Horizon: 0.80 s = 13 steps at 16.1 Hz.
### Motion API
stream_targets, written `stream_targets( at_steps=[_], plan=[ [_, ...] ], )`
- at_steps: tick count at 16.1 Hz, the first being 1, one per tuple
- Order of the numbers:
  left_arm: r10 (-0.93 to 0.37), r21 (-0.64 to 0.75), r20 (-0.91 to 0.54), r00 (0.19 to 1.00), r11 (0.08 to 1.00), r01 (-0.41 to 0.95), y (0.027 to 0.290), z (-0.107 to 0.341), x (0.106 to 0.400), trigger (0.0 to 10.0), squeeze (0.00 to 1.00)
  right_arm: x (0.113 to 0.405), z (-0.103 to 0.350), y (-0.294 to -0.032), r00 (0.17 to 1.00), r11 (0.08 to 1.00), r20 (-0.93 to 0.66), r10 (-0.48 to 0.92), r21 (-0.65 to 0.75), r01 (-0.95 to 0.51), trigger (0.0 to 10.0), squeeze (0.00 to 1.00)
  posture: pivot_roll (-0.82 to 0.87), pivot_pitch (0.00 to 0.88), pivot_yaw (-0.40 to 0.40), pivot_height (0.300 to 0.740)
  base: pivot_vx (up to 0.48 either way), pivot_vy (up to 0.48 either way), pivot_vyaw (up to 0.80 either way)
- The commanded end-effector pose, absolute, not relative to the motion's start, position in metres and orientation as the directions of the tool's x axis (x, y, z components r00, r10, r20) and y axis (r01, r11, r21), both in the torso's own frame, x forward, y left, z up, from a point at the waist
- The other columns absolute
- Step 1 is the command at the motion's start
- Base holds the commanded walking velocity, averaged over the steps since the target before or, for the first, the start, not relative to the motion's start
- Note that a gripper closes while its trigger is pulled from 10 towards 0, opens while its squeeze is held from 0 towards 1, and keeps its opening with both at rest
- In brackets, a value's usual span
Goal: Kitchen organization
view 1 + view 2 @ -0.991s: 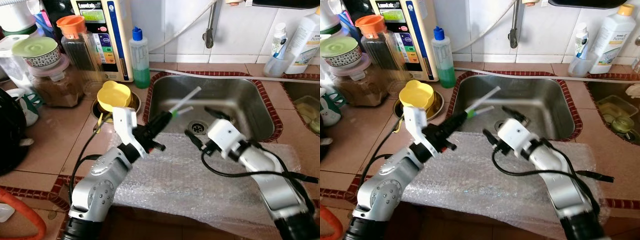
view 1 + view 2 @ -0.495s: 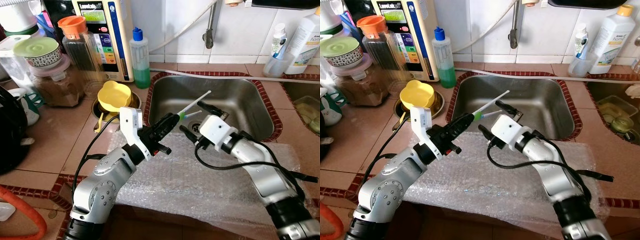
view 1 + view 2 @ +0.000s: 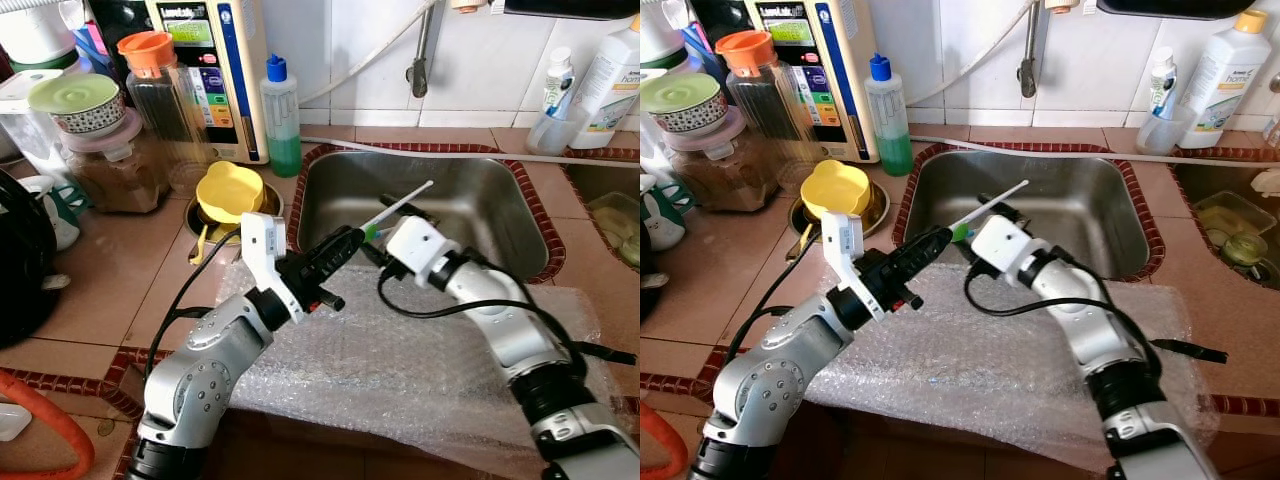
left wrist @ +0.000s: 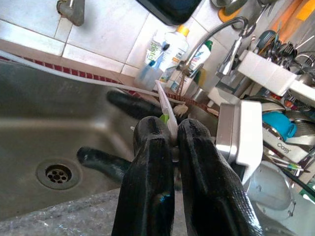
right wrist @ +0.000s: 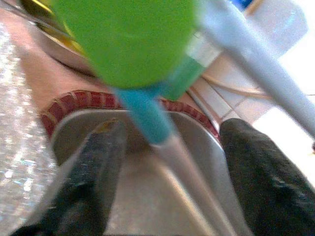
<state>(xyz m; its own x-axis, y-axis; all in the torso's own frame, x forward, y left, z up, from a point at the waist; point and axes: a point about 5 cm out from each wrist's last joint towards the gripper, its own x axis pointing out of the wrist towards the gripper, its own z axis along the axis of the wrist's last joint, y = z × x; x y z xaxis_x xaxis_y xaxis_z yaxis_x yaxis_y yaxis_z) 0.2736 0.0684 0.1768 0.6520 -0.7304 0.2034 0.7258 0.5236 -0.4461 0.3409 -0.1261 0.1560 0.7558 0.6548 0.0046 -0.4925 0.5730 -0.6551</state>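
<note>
While the left gripper [image 3: 350, 240] is clenching two thin white sticks [image 3: 408, 200] with green and teal collars, their tips are slanting up beyond its fingertips over the steel sink [image 3: 470, 200]. Facing it, the right gripper [image 3: 975, 228] is spreading its fingers [image 5: 256, 167] to either side of the teal-collared stick [image 5: 147, 118], apparently not gripping it. Beneath both wrists, bubble wrap [image 3: 400, 360] is covering the counter.

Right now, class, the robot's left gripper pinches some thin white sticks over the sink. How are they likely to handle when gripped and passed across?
The white sticks look long and thin, so probably light and slightly bendy. Clamped near one end by the left gripper, their free tips may wobble. Smooth, probably plastic, they could slide or swivel between fingers as the right gripper closes in.
</note>
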Motion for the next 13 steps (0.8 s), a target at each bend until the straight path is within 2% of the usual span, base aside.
stream_targets(
  at_steps=[1, 4, 5, 6, 9, 12, 13],
  plan=[
    [-0.734, -0.418, 0.198, 0.650, 0.537, 0.733, 0.069, 0.179, 0.272, 0.0, 0.00, 0.341, 0.158, -0.118, 0.735, 0.553, 0.010, 0.678, -0.666, -0.501, 0.0, 0.00, -0.29, 0.073, 0.094, 0.740, 0.000, 0.000, 0.00],
    [-0.708, -0.393, 0.176, 0.684, 0.586, 0.708, 0.070, 0.175, 0.277, 0.1, 0.00, 0.332, 0.156, -0.100, 0.692, 0.522, 0.016, 0.722, -0.668, -0.530, 0.0, 0.00, -0.30, 0.074, 0.093, 0.740, 0.000, 0.000, 0.00],
    [-0.699, -0.393, 0.175, 0.693, 0.596, 0.700, 0.070, 0.175, 0.279, 0.9, 0.00, 0.329, 0.154, -0.097, 0.679, 0.504, 0.005, 0.735, -0.673, -0.541, 0.0, 0.00, -0.30, 0.074, 0.093, 0.740, 0.000, 0.000, 0.00],
    [-0.692, -0.392, 0.176, 0.700, 0.603, 0.695, 0.071, 0.175, 0.279, 1.0, 0.00, 0.327, 0.152, -0.096, 0.676, 0.501, 0.001, 0.737, -0.673, -0.545, 0.0, 0.00, -0.30, 0.074, 0.093, 0.740, 0.000, 0.000, 0.00],
    [-0.685, -0.385, 0.174, 0.707, 0.614, 0.689, 0.072, 0.175, 0.281, 1.0, 0.00, 0.324, 0.146, -0.100, 0.686, 0.498, -0.022, 0.727, -0.670, -0.551, 0.0, 0.00, -0.30, 0.076, 0.091, 0.740, 0.000, 0.000, 0.00],
    [-0.644, -0.359, 0.164, 0.747, 0.667, 0.653, 0.076, 0.172, 0.286, 1.5, 0.00, 0.323, 0.143, -0.113, 0.741, 0.505, -0.050, 0.670, -0.700, -0.504, 0.0, 0.00, -0.30, 0.073, 0.088, 0.740, 0.000, 0.000, 0.00],
    [-0.638, -0.355, 0.163, 0.752, 0.674, 0.648, 0.077, 0.172, 0.287, 2.2, 0.00, 0.323, 0.143, -0.118, 0.757, 0.520, -0.048, 0.652, -0.699, -0.492, 0.0, 0.00, -0.30, 0.072, 0.087, 0.740, 0.000, 0.000, 0.00]
  ],
)
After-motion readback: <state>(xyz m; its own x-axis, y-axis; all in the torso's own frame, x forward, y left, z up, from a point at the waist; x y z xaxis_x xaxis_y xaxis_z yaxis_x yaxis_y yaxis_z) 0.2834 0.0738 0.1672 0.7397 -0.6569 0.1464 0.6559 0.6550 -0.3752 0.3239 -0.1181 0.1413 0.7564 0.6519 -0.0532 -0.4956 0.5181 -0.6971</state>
